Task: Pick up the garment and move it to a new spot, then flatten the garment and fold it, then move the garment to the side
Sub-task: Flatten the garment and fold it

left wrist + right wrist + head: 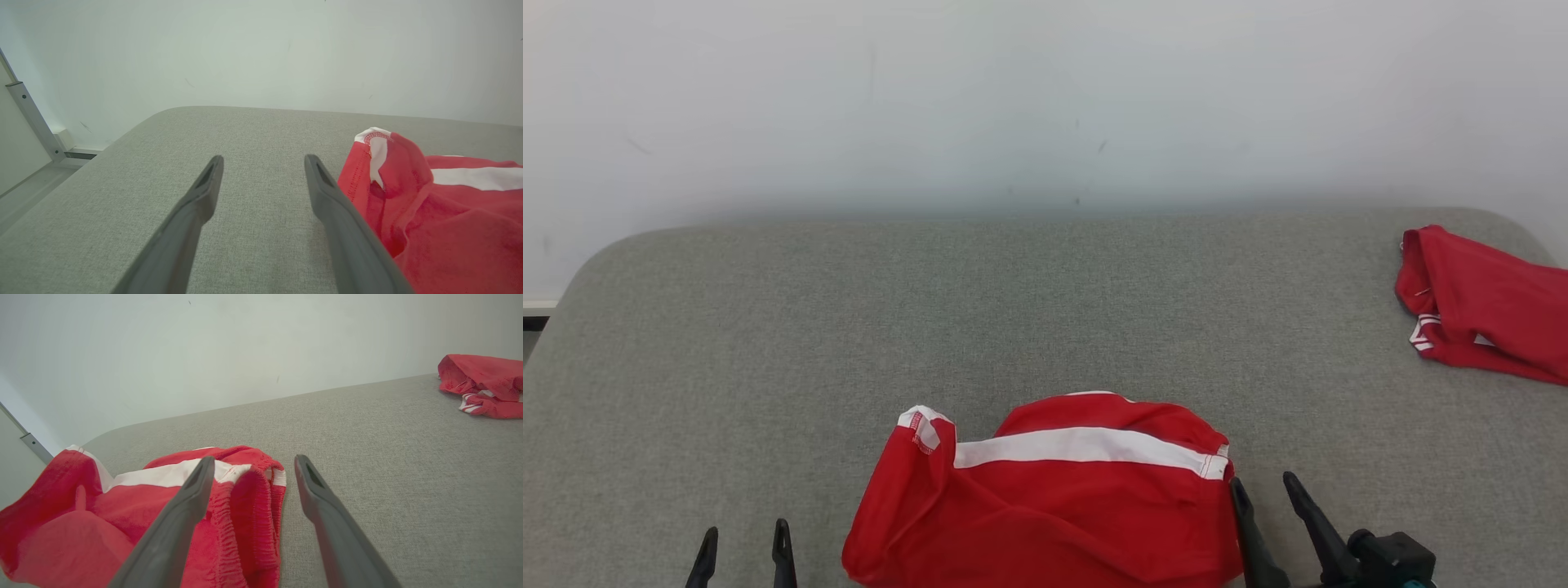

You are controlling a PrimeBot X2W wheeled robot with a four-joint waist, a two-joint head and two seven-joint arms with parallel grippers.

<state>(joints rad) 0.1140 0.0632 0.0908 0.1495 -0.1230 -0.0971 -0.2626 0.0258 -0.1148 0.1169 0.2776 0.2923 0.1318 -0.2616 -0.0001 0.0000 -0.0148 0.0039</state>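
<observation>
A red garment (1054, 498) with a white stripe lies crumpled at the near edge of the grey padded table (1013, 310). It looks like shorts, and the right wrist view shows a gathered elastic edge on the garment (241, 522). My left gripper (745, 541) stands open to the left of the cloth, apart from it; in its own view the left gripper (263, 163) has bare table between its fingers and the garment (441, 212) to the right. My right gripper (1266, 486) is open at the garment's right edge. In its wrist view the right gripper (251, 463) straddles that edge, holding nothing.
A second red garment (1486, 306) with white trim lies bunched at the table's far right edge, also visible in the right wrist view (482, 384). A pale wall (1045, 98) rises behind the table. A metal frame post (32, 122) stands left of the table.
</observation>
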